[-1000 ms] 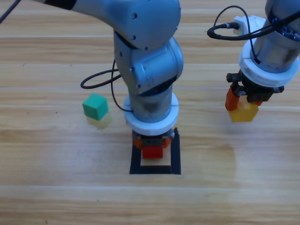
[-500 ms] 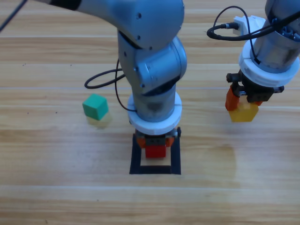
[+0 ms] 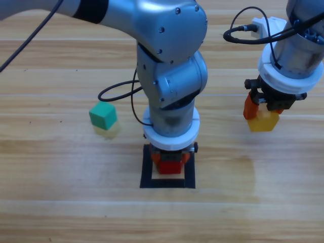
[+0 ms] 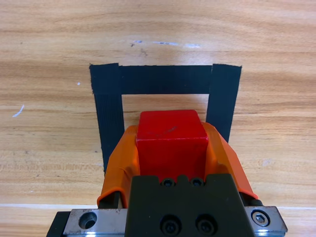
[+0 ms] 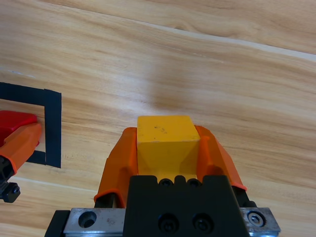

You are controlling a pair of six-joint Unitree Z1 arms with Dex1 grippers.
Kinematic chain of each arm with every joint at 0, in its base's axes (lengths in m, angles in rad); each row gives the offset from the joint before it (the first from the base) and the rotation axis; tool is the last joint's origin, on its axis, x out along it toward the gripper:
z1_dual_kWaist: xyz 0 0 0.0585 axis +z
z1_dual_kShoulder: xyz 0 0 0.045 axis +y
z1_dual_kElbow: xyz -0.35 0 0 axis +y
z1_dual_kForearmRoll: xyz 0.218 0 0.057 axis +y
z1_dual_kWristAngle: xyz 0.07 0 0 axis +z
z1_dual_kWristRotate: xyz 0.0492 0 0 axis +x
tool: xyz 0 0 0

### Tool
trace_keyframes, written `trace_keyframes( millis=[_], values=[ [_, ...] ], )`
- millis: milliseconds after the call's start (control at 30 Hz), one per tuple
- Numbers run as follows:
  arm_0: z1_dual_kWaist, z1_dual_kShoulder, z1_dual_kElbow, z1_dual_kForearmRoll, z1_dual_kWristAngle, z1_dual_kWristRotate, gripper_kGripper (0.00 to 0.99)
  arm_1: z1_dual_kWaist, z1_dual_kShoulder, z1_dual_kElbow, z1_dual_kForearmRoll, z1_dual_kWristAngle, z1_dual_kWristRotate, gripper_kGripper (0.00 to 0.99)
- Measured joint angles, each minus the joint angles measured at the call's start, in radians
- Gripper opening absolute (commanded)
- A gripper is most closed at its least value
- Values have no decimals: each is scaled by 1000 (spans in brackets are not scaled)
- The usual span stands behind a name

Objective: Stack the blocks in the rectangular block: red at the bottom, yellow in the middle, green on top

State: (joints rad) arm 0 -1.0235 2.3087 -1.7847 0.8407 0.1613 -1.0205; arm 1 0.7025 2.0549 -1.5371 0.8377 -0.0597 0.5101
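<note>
While the left gripper (image 4: 170,148) is clamping the red cube (image 4: 170,136) by 2 flat sides over the tape outline (image 4: 106,111), the right gripper (image 5: 168,148) is pinching the yellow cube (image 5: 165,138); both seem light, rigid

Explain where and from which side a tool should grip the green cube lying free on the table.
Come straight down from above and close on two opposite flat side faces of the green cube. It sits free on the table, turned slightly askew, so rotate the tool to match its faces.

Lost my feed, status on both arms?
Left gripper shut on red cube, over tape square. Right gripper shut on yellow cube, waiting right. Green cube untouched, left.
</note>
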Motion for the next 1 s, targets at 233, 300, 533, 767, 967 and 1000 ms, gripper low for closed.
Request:
trace_keyframes(
  millis=[233, 300, 533, 767, 967, 1000],
  values=[
    [0, 2, -3, 0, 0, 0, 907, 0, 0, -1, 0, 0, 0, 252],
    [0, 2, -3, 0, 0, -1, 963, 0, 0, -1, 0, 0, 0, 253],
    [0, 0, 4, 2, 6, -4, 990, 0, 0, -3, 0, 0, 0, 252],
    [0, -10, 15, 11, 6, -4, 990, 0, 0, -8, 0, 0, 2, 252],
    [0, -96, 31, 49, 16, 26, 989, 2, 1, -68, 7, -1, 30, 252],
    [0, -123, 34, 49, 18, 32, 989, 4, 2, -86, 16, -3, 36, 252]
  ],
)
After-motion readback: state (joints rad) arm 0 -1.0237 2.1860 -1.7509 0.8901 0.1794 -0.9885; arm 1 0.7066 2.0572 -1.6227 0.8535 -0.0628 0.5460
